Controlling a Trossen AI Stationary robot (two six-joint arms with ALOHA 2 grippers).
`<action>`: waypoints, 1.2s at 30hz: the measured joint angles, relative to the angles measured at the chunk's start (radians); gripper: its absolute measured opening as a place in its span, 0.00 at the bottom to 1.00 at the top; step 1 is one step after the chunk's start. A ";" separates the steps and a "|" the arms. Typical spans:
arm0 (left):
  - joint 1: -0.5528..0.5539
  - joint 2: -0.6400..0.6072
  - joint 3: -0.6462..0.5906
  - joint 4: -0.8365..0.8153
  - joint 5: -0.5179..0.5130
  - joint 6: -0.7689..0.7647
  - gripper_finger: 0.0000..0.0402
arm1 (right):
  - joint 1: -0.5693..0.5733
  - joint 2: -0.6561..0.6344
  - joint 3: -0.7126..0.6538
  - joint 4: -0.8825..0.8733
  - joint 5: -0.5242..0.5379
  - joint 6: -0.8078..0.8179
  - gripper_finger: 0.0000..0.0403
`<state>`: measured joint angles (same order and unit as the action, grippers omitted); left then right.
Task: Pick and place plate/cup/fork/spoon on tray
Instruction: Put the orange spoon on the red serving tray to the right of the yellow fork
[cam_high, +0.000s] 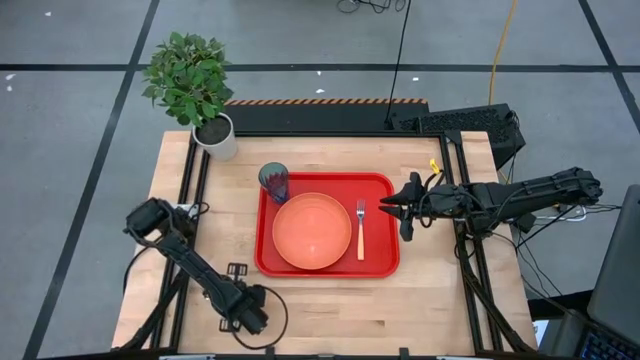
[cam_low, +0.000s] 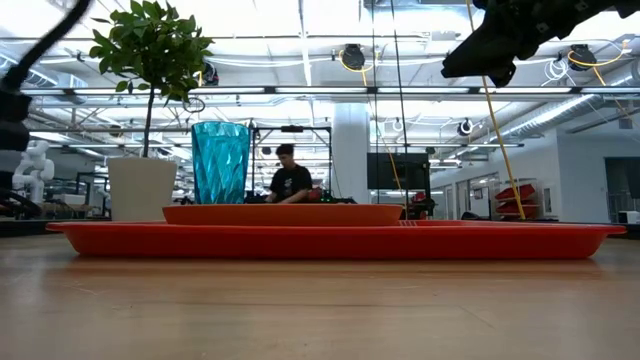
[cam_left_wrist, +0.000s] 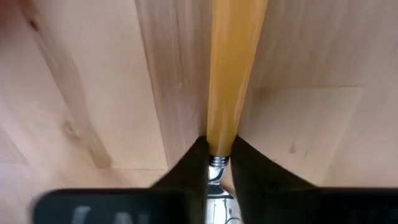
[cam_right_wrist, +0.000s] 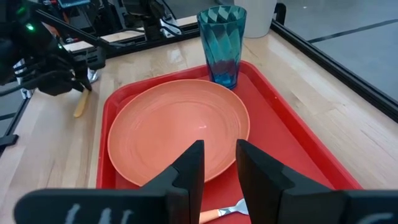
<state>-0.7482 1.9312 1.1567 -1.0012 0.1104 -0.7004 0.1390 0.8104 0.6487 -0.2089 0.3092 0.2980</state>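
Observation:
On the red tray (cam_high: 385, 190) sit the salmon plate (cam_high: 312, 232), the teal cup (cam_high: 275, 182) at the tray's far left corner, and the fork (cam_high: 360, 230) to the right of the plate. The spoon (cam_left_wrist: 233, 68) lies on the bare wood near the table's front left. My left gripper (cam_left_wrist: 217, 158) stands over it, pointing down and shut on it. In the right wrist view the spoon's orange handle (cam_right_wrist: 81, 106) shows below the left gripper (cam_right_wrist: 78, 84). My right gripper (cam_high: 405, 210) hovers open above the tray's right rim, holding nothing. My left gripper pinches the spoon between its two fingers where the orange handle meets the metal neck (cam_left_wrist: 217, 160). The fingers come from above, pointing steeply down, and lie across the spoon. The handle (cam_left_wrist: 236, 37) runs away from the fingers along the tabletop.
A white pot with a green plant (cam_high: 215, 135) stands at the table's far left corner. Dark frame rails (cam_high: 190, 200) run along both sides of the table. Bare wood (cam_high: 340, 310) lies between the tray and the near edge. A person shows in the room far behind.

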 joint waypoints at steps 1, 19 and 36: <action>0.006 0.000 0.000 0.000 0.011 -0.001 0.09 | 0.000 0.000 0.000 0.002 0.000 0.000 0.21; 0.087 -0.108 0.126 -0.082 -0.061 -0.142 0.09 | 0.000 0.000 0.000 -0.002 0.002 -0.009 0.21; 0.284 -0.143 0.601 -0.351 -0.411 -0.067 0.09 | 0.000 0.023 -0.165 0.606 -0.174 -0.251 0.21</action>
<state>-0.4645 1.7885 1.7582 -1.3519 -0.3011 -0.7673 0.1390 0.8337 0.4838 0.3974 0.1352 0.0471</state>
